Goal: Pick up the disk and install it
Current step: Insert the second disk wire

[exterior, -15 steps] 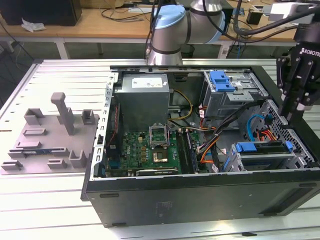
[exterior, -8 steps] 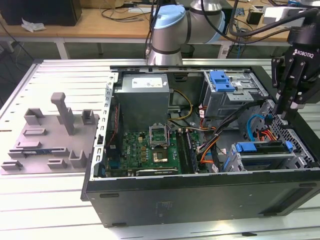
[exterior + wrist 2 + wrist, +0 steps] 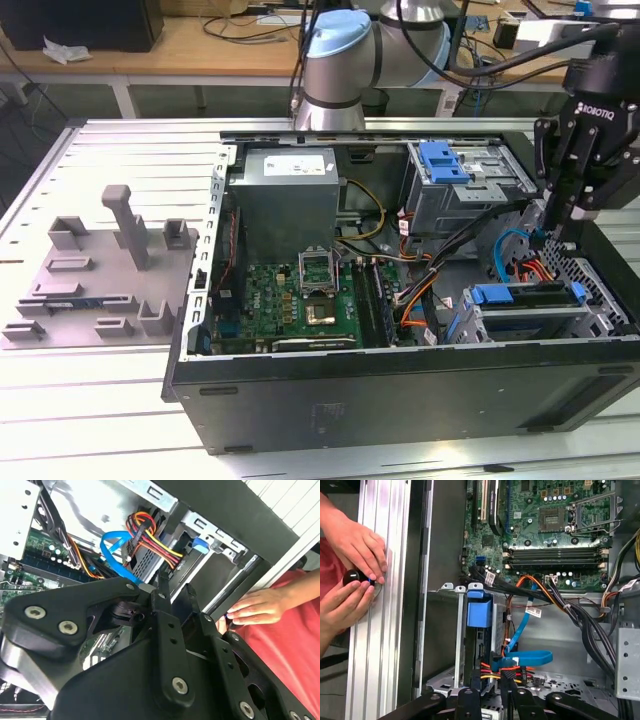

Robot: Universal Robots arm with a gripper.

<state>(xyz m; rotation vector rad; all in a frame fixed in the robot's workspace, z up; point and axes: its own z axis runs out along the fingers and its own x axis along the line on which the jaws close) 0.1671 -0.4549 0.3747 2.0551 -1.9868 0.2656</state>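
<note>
- One grey fixture plate lies on the table, at the exterior view's left.
- The open computer case is beside it.
- The disk sits in the case's right-hand drive cage.
- The gripper hangs just above the disk; it is partly open.

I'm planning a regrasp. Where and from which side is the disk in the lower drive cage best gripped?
Probably across its blue side rails, with the jaws coming straight down through the open side of the case. The disk sits in the cage with only its upper edge exposed, and cables crowd its other sides.
</note>
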